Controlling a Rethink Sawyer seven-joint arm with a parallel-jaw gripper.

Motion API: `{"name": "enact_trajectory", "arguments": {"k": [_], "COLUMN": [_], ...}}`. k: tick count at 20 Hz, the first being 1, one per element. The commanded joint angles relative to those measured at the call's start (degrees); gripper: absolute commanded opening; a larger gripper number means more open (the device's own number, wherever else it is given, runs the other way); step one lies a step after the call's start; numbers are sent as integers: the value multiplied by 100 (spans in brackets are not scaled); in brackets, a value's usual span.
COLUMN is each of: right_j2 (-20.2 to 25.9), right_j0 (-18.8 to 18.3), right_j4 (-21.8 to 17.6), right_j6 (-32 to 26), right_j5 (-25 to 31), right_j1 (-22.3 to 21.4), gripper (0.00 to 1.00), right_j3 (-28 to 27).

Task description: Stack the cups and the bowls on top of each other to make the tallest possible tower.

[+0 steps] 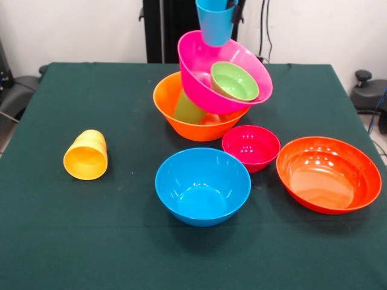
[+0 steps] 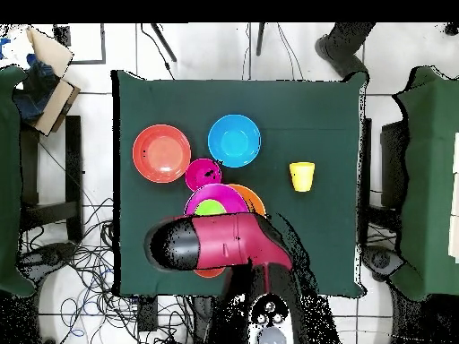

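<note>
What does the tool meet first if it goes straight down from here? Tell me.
Most likely the tilted pink bowl: the blue cup held at the tool hangs right over its rim. Depth is unclear, so it may land inside or clip the rim.

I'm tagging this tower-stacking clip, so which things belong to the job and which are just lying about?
Job things:
blue cup at the top
big pink bowl, tilted
small green bowl inside it
big orange bowl
green cup
medium blue bowl
small magenta bowl
red-orange bowl
yellow-orange cup, on its side

Lying about:
cardboard box
floor cables
</note>
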Motion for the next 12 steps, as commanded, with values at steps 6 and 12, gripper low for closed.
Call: {"name": "enact_trajectory", "arguments": {"k": [6,12], "right_j2": [-182,-209], "right_j0": [-94,-146], "right_j4": [237,441], "right_j6": [550,268], "right_j5": [-94,142], "right_j1": [131,-249], "gripper": [0,0], "right_j3": [-252,-54]}}
